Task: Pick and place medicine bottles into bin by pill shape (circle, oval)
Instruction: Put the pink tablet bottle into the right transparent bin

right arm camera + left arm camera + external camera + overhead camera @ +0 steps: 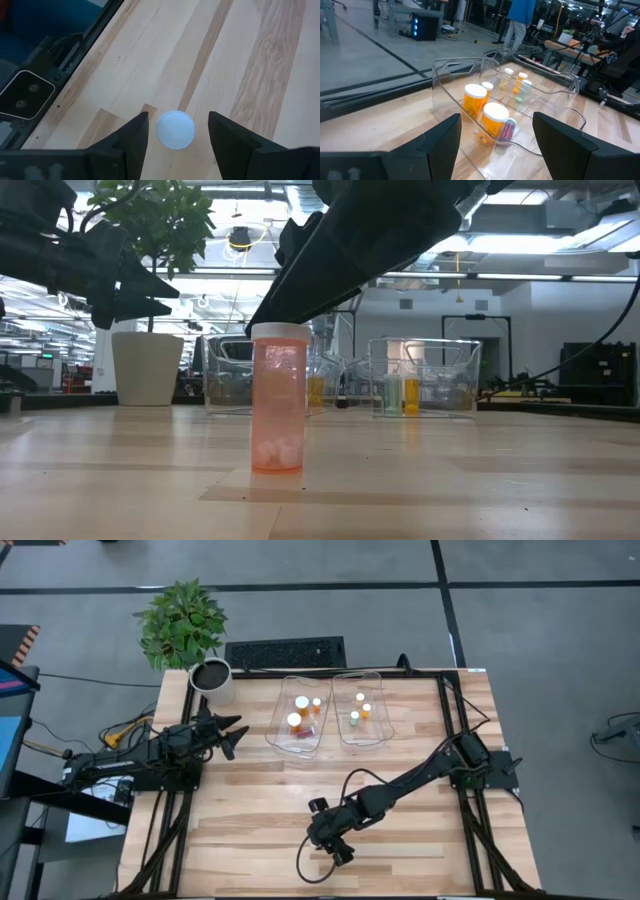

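While bins [300, 735] wait, right gripper [177, 131] straddles bottle [175, 129]

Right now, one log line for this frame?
right gripper: open, above bottle cap | bottle: upright on table | left gripper: open, waiting near bins

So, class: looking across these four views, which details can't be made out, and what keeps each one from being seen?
- Pill shape in the binned bottles: too small in the high view.
- The lone bottle's label: none shows in the low view.
- The lone bottle: the right gripper hides it in the high view.
- Plant pot: leaves cut off by the low view's top edge.
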`<state>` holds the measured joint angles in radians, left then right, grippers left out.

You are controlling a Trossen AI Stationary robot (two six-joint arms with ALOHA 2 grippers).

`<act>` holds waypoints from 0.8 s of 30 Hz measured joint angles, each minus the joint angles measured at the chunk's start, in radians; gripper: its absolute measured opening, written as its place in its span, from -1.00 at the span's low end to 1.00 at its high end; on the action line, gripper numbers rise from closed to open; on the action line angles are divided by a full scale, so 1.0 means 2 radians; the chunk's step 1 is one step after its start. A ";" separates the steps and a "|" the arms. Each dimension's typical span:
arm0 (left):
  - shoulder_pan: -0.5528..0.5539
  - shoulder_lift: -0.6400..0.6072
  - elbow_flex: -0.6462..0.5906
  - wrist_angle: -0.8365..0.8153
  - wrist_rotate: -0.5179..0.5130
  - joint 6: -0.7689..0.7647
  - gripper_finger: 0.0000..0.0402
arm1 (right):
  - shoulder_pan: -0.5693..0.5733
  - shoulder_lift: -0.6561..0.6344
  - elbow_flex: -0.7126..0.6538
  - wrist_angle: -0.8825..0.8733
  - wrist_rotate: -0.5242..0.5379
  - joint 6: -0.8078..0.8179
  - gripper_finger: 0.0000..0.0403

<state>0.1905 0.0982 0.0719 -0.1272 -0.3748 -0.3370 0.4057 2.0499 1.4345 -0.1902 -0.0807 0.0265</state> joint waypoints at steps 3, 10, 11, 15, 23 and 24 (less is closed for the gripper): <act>0.000 0.000 0.000 0.000 0.000 0.000 0.20 | 0.000 0.000 0.000 0.000 0.001 0.000 0.05; 0.000 0.000 0.000 -0.005 0.000 0.000 0.20 | 0.000 0.000 0.000 0.007 0.004 -0.004 0.04; 0.000 0.000 0.000 -0.005 0.000 0.000 0.20 | 0.000 0.000 0.000 0.006 0.005 -0.004 0.04; 0.000 0.000 0.000 -0.006 0.000 0.000 0.20 | 0.000 0.011 0.001 0.021 0.004 -0.003 0.04; 0.000 0.002 0.000 -0.007 0.001 0.001 0.20 | 0.000 0.030 0.004 0.029 -0.027 0.003 0.04; 0.000 0.000 0.000 -0.007 0.000 0.001 0.20 | 0.000 0.030 0.004 0.027 -0.027 0.002 0.04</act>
<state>0.1905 0.0988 0.0723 -0.1406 -0.3740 -0.3344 0.4053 2.1105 1.4422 -0.1360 -0.1345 0.0299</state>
